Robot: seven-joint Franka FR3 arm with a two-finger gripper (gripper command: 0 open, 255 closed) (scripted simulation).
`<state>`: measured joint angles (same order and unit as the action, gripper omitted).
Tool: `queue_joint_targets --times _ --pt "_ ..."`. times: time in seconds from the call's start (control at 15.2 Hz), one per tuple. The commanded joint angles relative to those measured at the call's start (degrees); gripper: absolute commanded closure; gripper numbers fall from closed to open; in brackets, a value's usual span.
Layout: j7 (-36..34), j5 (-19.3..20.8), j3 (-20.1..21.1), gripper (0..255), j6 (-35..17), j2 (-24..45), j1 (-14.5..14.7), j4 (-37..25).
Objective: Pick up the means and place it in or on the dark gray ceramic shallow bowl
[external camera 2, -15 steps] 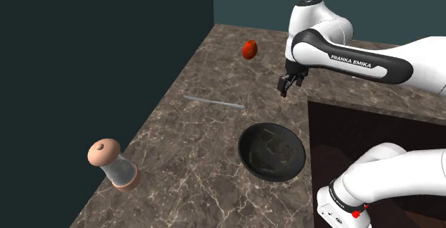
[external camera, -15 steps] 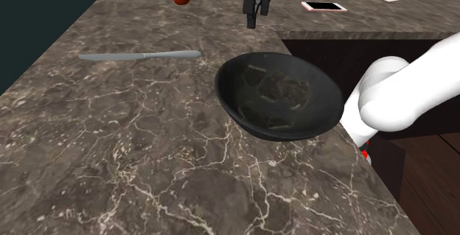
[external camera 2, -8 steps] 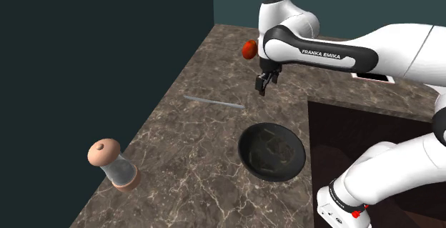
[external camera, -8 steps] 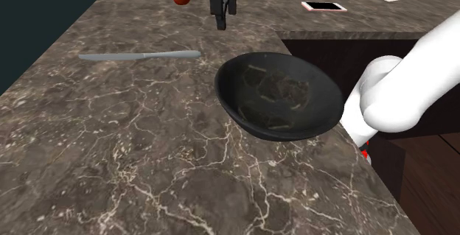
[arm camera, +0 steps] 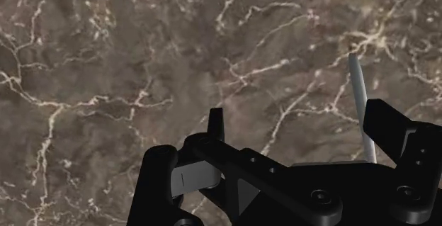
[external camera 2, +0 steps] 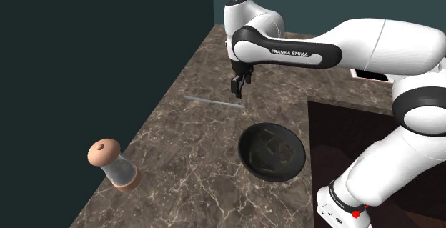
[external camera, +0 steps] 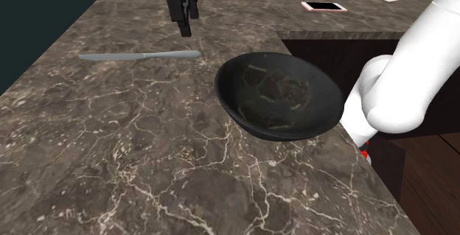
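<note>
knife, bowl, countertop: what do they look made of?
Knife: plain flat grey, matte, no glints. Probably metal, but the look leaves it open.
Bowl: dark grey to black, with a soft sheen and faint pale marks inside. It reads as glazed ceramic.
Countertop: brown stone with white veins, marble-like, with a smooth finish.

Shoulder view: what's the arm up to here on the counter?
The white arm holds its gripper open and empty just above the marble counter, close to one end of a grey knife. The knife lies flat on the counter, untouched. The dark bowl sits a little way off, on the side nearer the stand. Nothing has been picked up yet.
</note>
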<state>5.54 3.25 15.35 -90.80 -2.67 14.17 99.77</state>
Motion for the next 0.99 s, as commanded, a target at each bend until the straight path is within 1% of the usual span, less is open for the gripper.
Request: queue_joint_targets --times 0.0,0.4,0.46,0.92 --pt "0.6 0.9 1.4 0 1.7 4.1 1.3 -5.3" --pt "2.0 4.5 5.3 0 6.5 15.6 6.3 -20.0" --pt "2.0 4.5 5.2 0 6.5 15.7 6.3 -20.0" --pt "2.3 3.8 4.9 0 -0.1 13.5 5.4 -11.4"
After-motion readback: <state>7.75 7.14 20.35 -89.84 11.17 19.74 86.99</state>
